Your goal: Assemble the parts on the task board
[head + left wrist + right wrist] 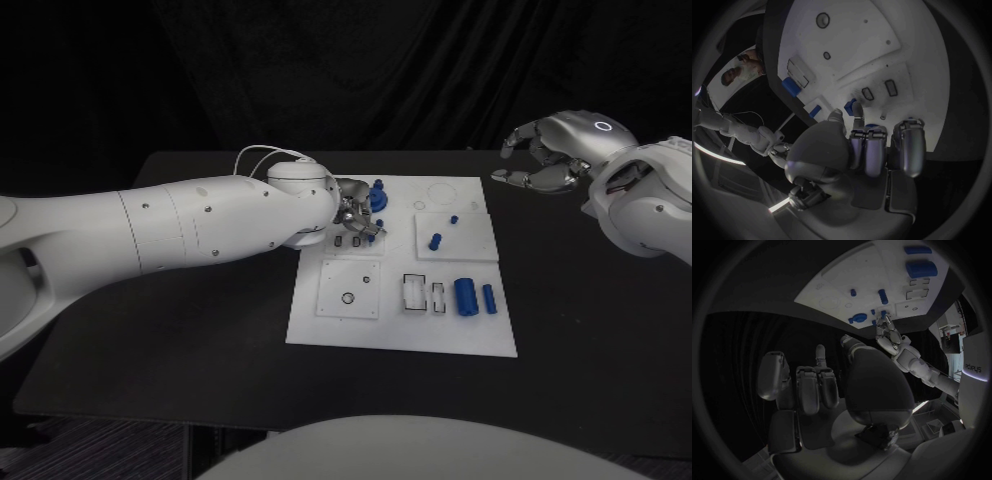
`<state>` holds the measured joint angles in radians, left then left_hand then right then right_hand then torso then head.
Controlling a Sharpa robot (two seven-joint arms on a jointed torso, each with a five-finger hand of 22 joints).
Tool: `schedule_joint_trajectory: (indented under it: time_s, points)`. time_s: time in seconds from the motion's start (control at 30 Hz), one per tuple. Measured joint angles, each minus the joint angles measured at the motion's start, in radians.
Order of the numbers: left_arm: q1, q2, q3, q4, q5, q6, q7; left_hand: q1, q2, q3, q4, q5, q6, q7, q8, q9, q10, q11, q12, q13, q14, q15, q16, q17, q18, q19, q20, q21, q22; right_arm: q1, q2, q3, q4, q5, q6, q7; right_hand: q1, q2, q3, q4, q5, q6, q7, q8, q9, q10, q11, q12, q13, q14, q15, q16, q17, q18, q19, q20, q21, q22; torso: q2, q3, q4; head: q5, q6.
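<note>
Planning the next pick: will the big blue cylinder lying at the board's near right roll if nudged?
Probably: the big blue cylinder lies on its side on the flat task board, unrestrained. It looks rigid, so it shouldn't deform. Its smooth surface may slip in a grip.

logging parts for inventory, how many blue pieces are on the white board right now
About 7 in the head view: a large cylinder and a slim peg near the front right, a short peg and a tiny piece mid-board, and about three parts at the left robot hand. Others may be hidden beneath it.

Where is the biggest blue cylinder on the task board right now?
In the head view the large blue cylinder lies on the task board toward its near right corner, between a thinner blue peg and the rectangular slots.
</note>
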<state>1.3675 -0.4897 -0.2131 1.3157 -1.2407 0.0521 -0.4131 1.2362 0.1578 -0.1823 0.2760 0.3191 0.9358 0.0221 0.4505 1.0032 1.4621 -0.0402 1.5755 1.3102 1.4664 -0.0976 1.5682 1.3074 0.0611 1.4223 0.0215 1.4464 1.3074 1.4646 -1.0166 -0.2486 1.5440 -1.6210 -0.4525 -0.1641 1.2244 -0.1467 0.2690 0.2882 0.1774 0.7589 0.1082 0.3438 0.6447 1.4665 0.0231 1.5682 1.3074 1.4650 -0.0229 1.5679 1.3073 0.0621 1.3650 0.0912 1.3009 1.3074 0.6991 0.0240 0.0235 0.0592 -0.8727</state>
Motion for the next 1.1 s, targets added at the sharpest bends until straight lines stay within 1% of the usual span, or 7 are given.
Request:
schedule_joint_trajectory:
  time_s: [0.3,0.33,0.43,0.67,0.87,0.97,1.1]
  points:
    - [-0.001,0.002,0.000,-0.007,0.000,0.004,0.003,0.026,-0.016,0.044,-0.003,0.090,0.010,-0.002,-0.044,0.014,0.001,-0.001,0.001,0.000,0.000,0.000,0.000,0.000,0.000,-0.003,0.004,-0.007,0.000,0.000,0.001,0.000,0.001,0.000,0.003,0.000,0.011,0.011,-0.003,-0.003,0.016,0.004,-0.004,0.000,-0.005,0.000,0.000,0.000,0.000,0.000,0.000,0.000,0.000,0.000,-0.004,0.004,-0.006,0.001,0.000,-0.0003,0.0012,-0.001,0.000]
    - [-0.001,0.003,0.000,-0.008,0.000,0.005,0.004,0.026,-0.016,0.045,-0.005,0.093,0.010,-0.002,-0.047,0.016,0.001,-0.001,0.001,0.000,0.000,0.000,0.000,0.000,0.000,-0.004,0.004,-0.007,0.000,0.000,0.001,0.000,0.002,0.000,0.003,0.000,0.013,0.013,-0.003,-0.003,0.020,0.007,-0.007,0.000,-0.006,0.000,0.000,0.000,0.000,0.000,0.000,0.000,0.000,0.000,-0.004,0.004,-0.007,0.001,0.000,-0.0006,0.0013,-0.001,0.000]
    - [-0.002,0.004,0.000,-0.011,0.000,0.007,0.007,0.033,-0.019,0.061,-0.003,0.102,0.010,-0.002,-0.053,0.019,0.002,-0.002,0.001,0.000,0.000,0.000,0.000,0.000,0.000,-0.003,0.004,-0.008,0.000,0.000,0.001,0.000,0.003,0.000,0.003,0.000,0.017,0.017,-0.003,-0.003,0.028,0.011,-0.003,0.000,-0.008,0.000,0.000,0.000,0.000,0.000,0.000,0.000,0.000,0.000,-0.004,0.004,-0.010,0.001,0.000,-0.0012,0.0017,-0.003,0.000]
    - [-0.004,0.005,0.001,-0.014,0.000,0.012,0.010,0.055,-0.037,0.096,-0.007,0.131,0.017,-0.002,-0.068,0.030,0.002,-0.002,-0.001,0.000,0.000,0.000,0.000,0.000,0.000,-0.003,0.004,-0.008,0.000,0.000,0.001,0.000,0.004,0.000,0.003,0.000,0.022,0.022,-0.003,-0.003,0.036,0.014,-0.007,0.000,-0.010,0.000,0.000,0.000,0.000,0.000,0.000,0.000,0.000,0.000,-0.004,0.004,-0.010,0.001,0.000,-0.0012,0.0016,-0.003,0.000]
    - [-0.005,0.005,0.001,-0.014,0.000,0.018,0.013,0.056,-0.038,0.104,-0.010,0.131,0.017,-0.002,-0.074,0.031,0.002,-0.002,-0.001,0.000,0.000,0.000,0.000,0.000,0.000,-0.003,0.004,-0.011,0.000,0.000,0.001,0.000,0.004,0.000,0.003,0.000,0.027,0.026,0.000,-0.006,0.044,0.019,-0.010,0.000,-0.012,0.000,0.000,0.000,0.000,0.000,0.000,0.000,0.000,0.000,-0.007,0.000,-0.013,0.000,0.001,-0.0012,0.0012,0.000,0.000]
    - [-0.006,0.005,0.002,-0.014,0.000,0.021,0.016,0.062,-0.044,0.113,-0.011,0.131,0.017,-0.002,-0.079,0.032,0.002,-0.002,-0.001,0.000,0.000,0.000,0.000,0.000,0.000,-0.006,0.001,-0.011,0.000,0.000,0.002,0.000,0.004,0.000,0.003,0.000,0.032,0.021,0.000,-0.006,0.047,0.021,-0.007,0.000,-0.012,0.000,0.000,0.000,0.000,0.000,0.000,0.000,0.000,0.000,-0.007,0.000,-0.013,0.000,0.001,-0.0012,0.0006,0.001,0.000]
    - [-0.007,0.005,0.003,-0.016,0.000,0.023,0.019,0.071,-0.053,0.140,-0.012,0.131,0.031,-0.002,-0.098,0.027,0.002,-0.002,-0.001,0.000,0.000,0.000,0.000,0.000,0.000,-0.007,0.000,-0.015,0.000,0.000,0.002,0.000,0.003,0.000,0.003,0.000,0.035,0.025,0.003,-0.009,0.051,0.021,-0.007,0.000,-0.014,0.000,0.000,0.000,0.000,0.000,0.000,0.000,0.000,0.000,-0.007,0.000,-0.017,0.000,0.001,-0.0015,0.0006,0.000,0.000]
